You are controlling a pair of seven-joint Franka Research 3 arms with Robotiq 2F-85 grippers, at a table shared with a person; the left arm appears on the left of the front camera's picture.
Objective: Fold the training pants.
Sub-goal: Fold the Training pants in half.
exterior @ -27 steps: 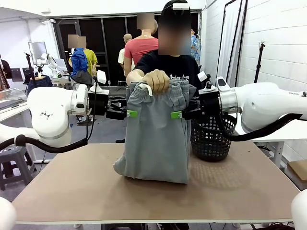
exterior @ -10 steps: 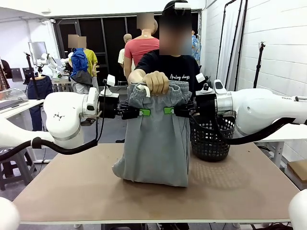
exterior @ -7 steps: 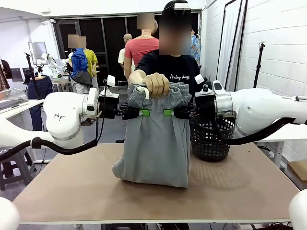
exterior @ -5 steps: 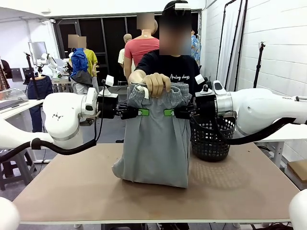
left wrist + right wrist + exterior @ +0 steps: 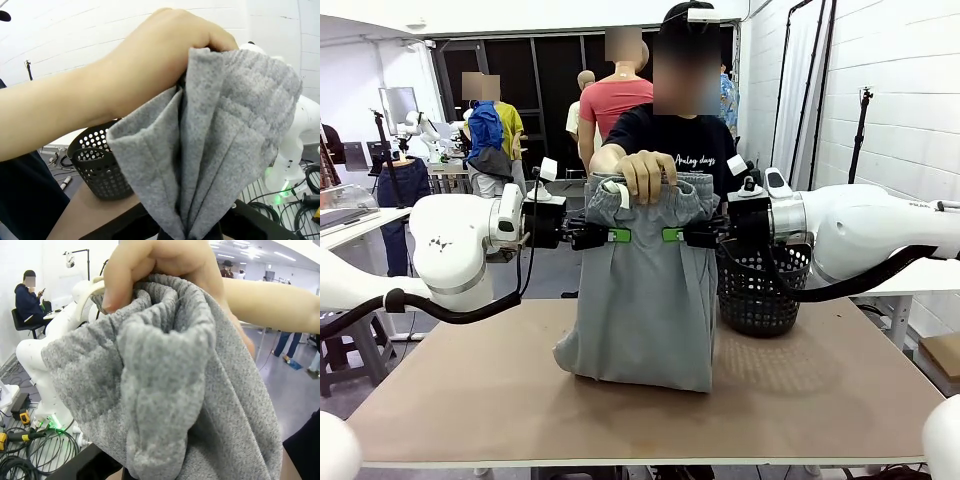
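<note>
Above a brown, flat surface, a pair of light grey jersey training pants hangs doubled over, its gathered elastic waistband bunched at the top in a person's hand and its lower folded end resting on the surface. Two white robot arms reach in level from either side. The robot's left hand, black with green pads, is closed tight on the fabric just below the waistband at the picture's left edge of the garment; the robot's right hand is pinched shut on the same band of cloth from the opposite side, the two green-tipped pairs of fingers near each other across the front of the pants. From the left wrist, the grey cloth rises in pleats from between the fingers up into the person's fist; from the right wrist, the ribbed waistband curls under the person's fingers. A black perforated plastic basket stands on the surface just beside the pants, behind the right arm.
</note>
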